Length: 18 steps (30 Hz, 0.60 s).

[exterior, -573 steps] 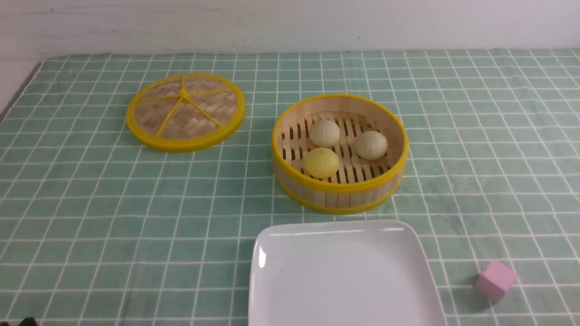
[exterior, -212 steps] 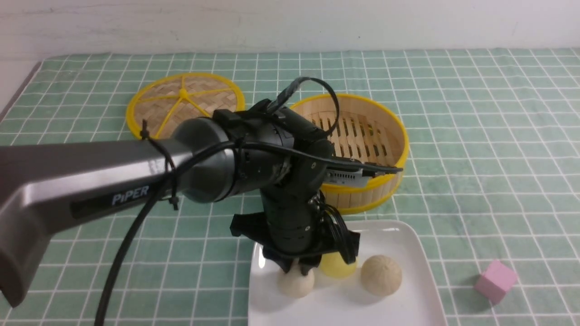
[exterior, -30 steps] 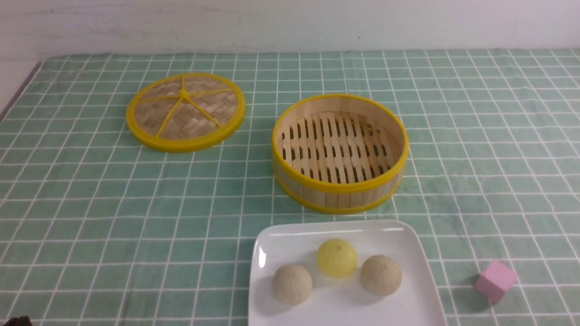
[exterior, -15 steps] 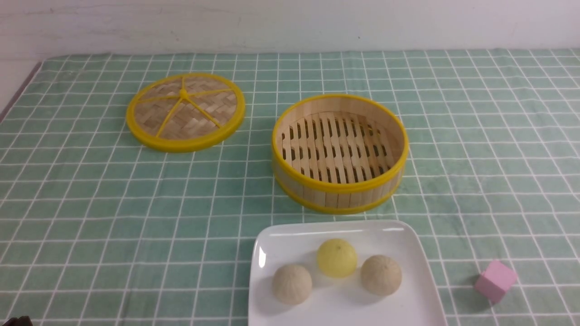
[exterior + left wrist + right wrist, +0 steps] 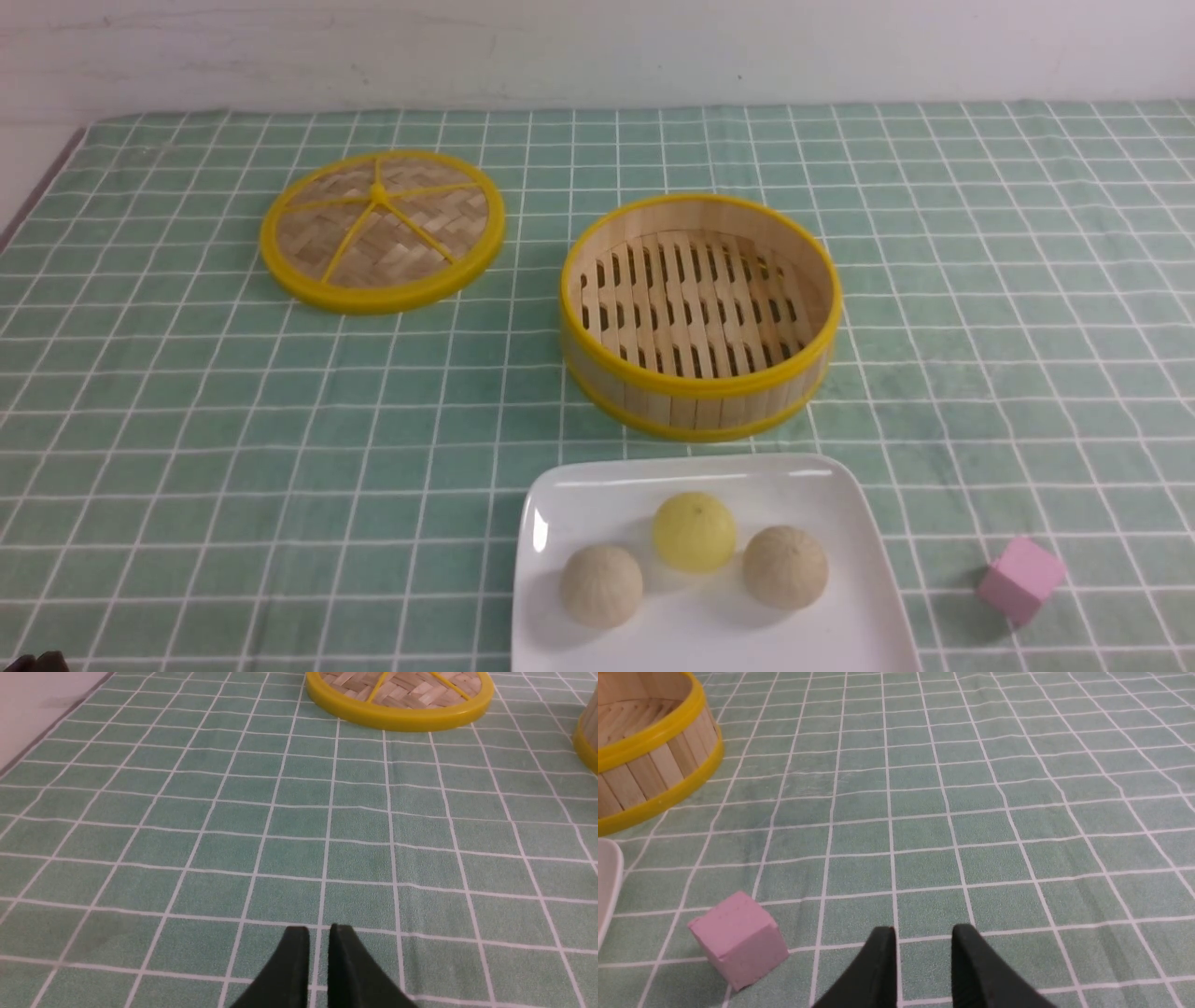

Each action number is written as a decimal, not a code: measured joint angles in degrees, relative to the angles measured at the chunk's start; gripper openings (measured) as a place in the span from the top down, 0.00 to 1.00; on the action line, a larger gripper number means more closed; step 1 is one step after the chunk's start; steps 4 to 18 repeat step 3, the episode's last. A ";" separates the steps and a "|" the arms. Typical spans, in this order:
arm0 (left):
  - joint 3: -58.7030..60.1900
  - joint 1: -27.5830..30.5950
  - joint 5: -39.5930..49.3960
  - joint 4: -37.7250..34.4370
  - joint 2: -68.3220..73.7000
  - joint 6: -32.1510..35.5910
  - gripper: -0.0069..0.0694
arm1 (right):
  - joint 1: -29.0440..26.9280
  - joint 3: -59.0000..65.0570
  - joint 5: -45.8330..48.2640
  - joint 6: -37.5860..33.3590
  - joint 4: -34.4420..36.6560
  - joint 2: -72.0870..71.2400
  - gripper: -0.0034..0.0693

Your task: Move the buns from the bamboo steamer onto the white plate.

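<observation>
Now nothing on the table is altered from a moment ago: the buns (image 5: 692, 558) are seen on the white plate (image 5: 560, 495), the bamboo steamer (image 5: 700, 313) emptied, so the task is judged complete. The left gripper (image 5: 318, 936) is slightly parted, the right gripper (image 5: 923, 936) spread wider; nothing is held.

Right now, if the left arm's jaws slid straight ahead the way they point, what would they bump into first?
Probably nothing soon: only bare green checked tablecloth lies ahead of the left gripper. Far on, the flat woven bamboo lid with the yellow rim sits slightly to one side; depth is hard to judge.
</observation>
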 joint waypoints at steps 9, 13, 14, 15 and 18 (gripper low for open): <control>0.00 0.00 0.00 0.00 0.00 0.00 0.78 | 0.00 0.00 0.00 0.00 0.00 0.00 0.67; 0.00 0.00 0.00 0.00 0.00 0.00 0.78 | 0.00 0.00 0.00 0.00 0.00 0.00 0.67; 0.00 0.00 0.00 0.00 0.00 0.00 0.78 | 0.00 0.00 0.00 0.00 0.00 0.00 0.67; 0.00 0.00 0.00 0.00 0.00 0.00 0.78 | 0.00 0.00 0.00 0.00 0.00 0.00 0.67; 0.00 0.00 0.00 0.00 0.00 0.00 0.78 | 0.00 0.00 0.00 0.00 0.00 0.00 0.67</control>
